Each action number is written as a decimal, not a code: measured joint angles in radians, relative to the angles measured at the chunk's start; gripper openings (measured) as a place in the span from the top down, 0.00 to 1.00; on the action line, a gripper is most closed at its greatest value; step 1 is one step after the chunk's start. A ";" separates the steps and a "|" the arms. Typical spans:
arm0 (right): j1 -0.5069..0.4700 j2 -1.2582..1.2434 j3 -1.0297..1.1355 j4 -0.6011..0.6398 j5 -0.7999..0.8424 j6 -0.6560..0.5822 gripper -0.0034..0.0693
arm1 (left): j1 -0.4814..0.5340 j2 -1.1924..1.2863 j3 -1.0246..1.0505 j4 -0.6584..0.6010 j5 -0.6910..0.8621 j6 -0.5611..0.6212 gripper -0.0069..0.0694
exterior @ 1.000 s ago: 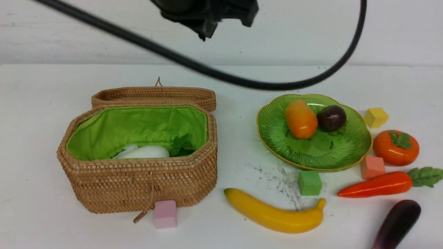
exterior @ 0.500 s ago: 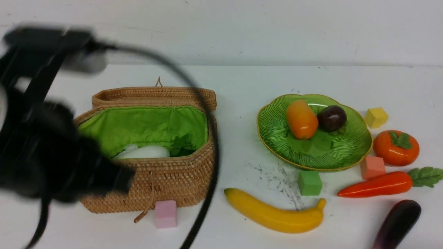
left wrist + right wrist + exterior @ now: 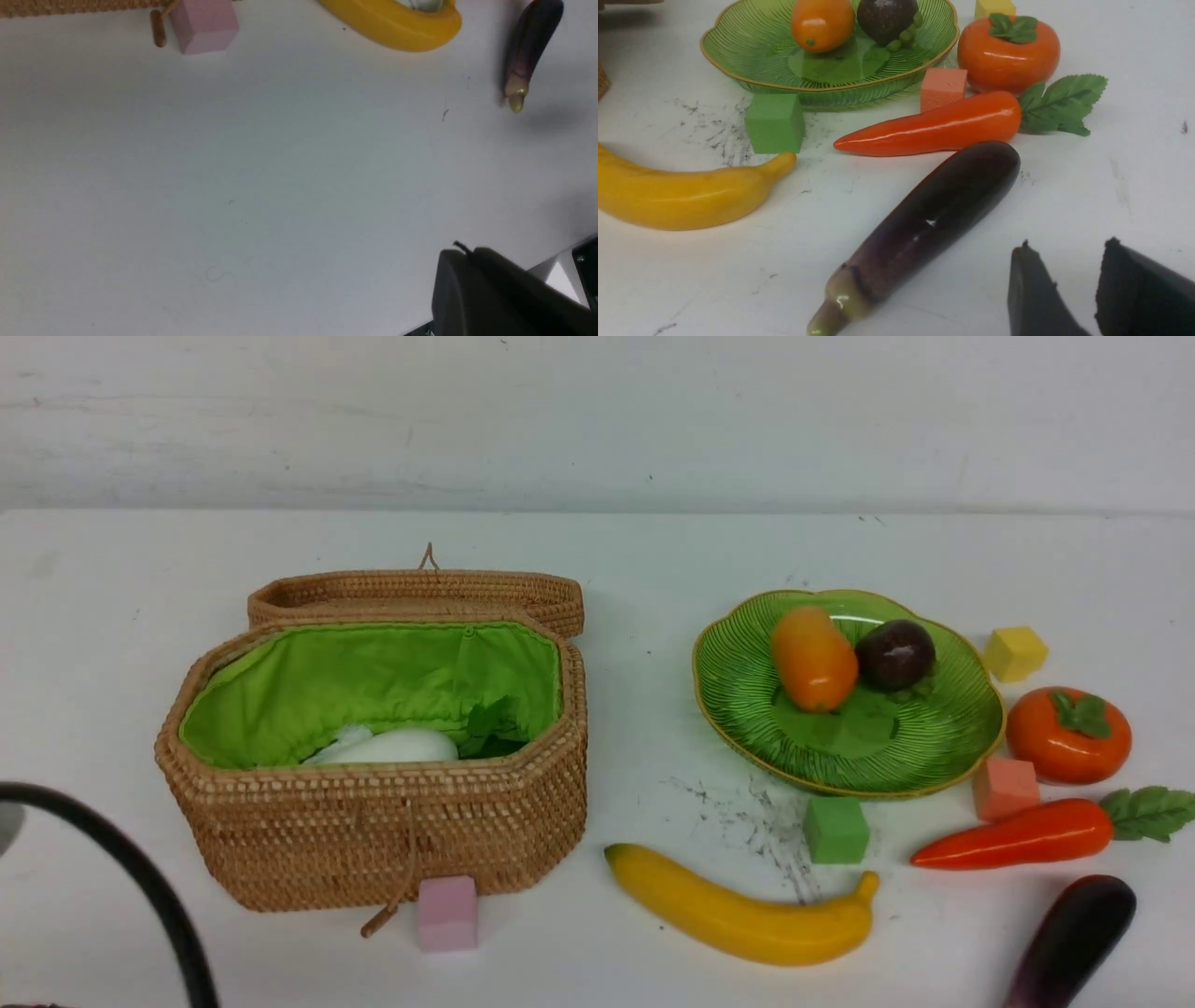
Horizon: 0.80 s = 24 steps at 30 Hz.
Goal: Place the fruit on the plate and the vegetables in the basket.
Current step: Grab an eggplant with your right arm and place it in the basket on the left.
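Note:
The woven basket (image 3: 373, 821) stands open at the left with a white radish (image 3: 392, 747) inside. On the green plate (image 3: 747, 709) lie an orange mango (image 3: 812, 658) and a dark purple ball (image 3: 894, 653). The persimmon (image 3: 1067, 733), carrot (image 3: 1018, 835), eggplant (image 3: 1069, 938) and banana (image 3: 738, 910) lie on the table. My left gripper (image 3: 462, 254) is shut and empty over bare table, near the front. My right gripper (image 3: 1066, 249) stands open and empty, just beside the eggplant (image 3: 924, 219). Neither gripper shows in the front view.
Foam cubes lie about: pink (image 3: 446, 913) in front of the basket, green (image 3: 834, 829) and salmon (image 3: 1004, 787) by the plate's near rim, yellow (image 3: 1014, 651) behind the persimmon. The basket lid (image 3: 415, 593) hangs back. A black cable (image 3: 140, 887) crosses the front left corner.
The left arm has swept from above the table's back down past the basket's left side and out of the front view, leaving only its cable. The objects have not moved.

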 joint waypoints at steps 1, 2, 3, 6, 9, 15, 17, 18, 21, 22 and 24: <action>0.000 0.000 0.000 -0.001 0.000 0.000 0.63 | 0.000 -0.003 0.001 0.000 -0.001 0.000 0.93; 0.000 0.000 0.000 -0.001 0.000 0.000 0.63 | 0.000 -0.003 0.001 0.000 -0.001 0.000 0.93; 0.000 0.000 0.000 -0.001 0.000 0.000 0.63 | 0.000 -0.003 0.001 0.000 -0.001 0.000 0.93; 0.000 0.000 0.000 -0.001 0.000 0.000 0.63 | 0.000 -0.003 0.001 0.001 -0.004 0.000 0.93; 0.000 0.000 0.000 -0.001 0.000 0.000 0.63 | 0.000 -0.003 0.001 0.016 -0.007 0.000 0.93; 0.000 0.000 0.000 -0.001 0.000 0.000 0.63 | 0.000 -0.003 0.001 0.089 -0.066 -0.004 0.93; 0.000 0.000 0.000 -0.001 0.000 0.000 0.63 | 0.000 -0.003 0.003 0.159 -0.122 -0.031 0.93; 0.000 0.000 0.000 -0.001 0.000 0.000 0.63 | 0.000 -0.007 0.005 0.208 -0.167 -0.055 0.93; 0.000 0.000 0.000 -0.001 0.000 0.000 0.63 | 0.052 -0.048 0.031 0.388 -0.309 -0.158 0.93; 0.000 0.000 0.000 -0.001 0.000 0.000 0.63 | 0.080 -0.066 0.043 0.406 -0.338 -0.168 0.92; 0.000 0.000 0.000 0.000 0.000 0.000 0.63 | 0.167 -0.118 0.086 0.438 -0.404 -0.172 0.92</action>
